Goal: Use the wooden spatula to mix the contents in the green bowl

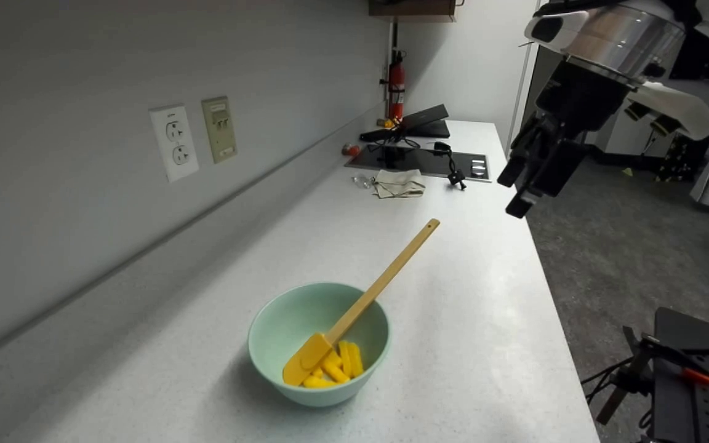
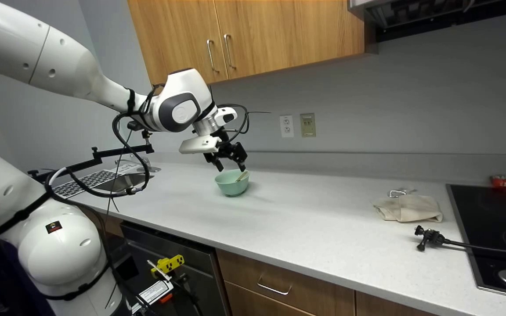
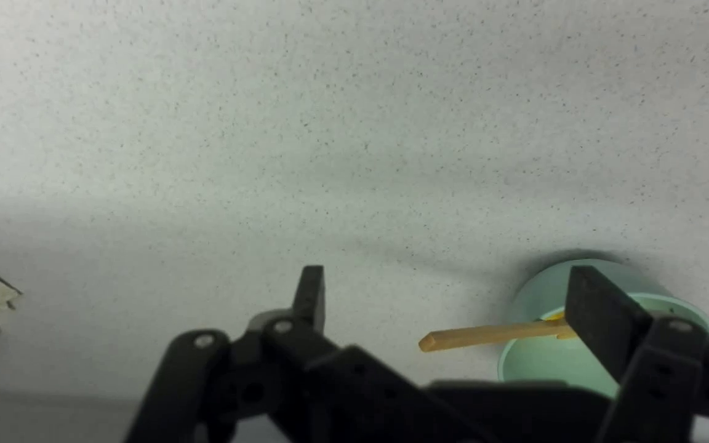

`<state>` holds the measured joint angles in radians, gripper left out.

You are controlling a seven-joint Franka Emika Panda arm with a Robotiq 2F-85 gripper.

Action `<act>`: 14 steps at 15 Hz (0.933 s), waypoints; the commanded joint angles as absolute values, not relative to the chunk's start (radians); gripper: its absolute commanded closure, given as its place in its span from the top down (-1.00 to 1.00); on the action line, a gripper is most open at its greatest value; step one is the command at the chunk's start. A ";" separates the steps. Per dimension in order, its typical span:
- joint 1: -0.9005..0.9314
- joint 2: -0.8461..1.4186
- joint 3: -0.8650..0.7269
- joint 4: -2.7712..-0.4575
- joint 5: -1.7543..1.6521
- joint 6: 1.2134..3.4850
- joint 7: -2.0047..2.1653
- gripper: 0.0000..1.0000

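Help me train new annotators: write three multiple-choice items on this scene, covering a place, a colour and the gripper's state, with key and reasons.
1. Where is the blade of the wooden spatula?
A) On the cloth
B) In the green bowl
C) On the cooktop

2. What colour are the contents?
A) Yellow
B) Red
C) White

3. How does the gripper stand?
A) Shut on the spatula
B) Shut, holding nothing
C) Open, holding nothing

1 B: an exterior view looks down on the blade inside the bowl.
2 A: the pieces there are bright yellow.
3 C: its jaws stand apart in the wrist view, and no view shows anything held.
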<state>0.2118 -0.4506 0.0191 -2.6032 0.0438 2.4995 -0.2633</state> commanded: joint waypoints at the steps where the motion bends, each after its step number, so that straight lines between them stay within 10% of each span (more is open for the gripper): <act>1: 0.233 -0.374 -0.002 -2.512 0.049 2.476 -0.376 1.00; 14: 0.280 -0.226 0.061 -2.396 0.065 2.433 -0.598 1.00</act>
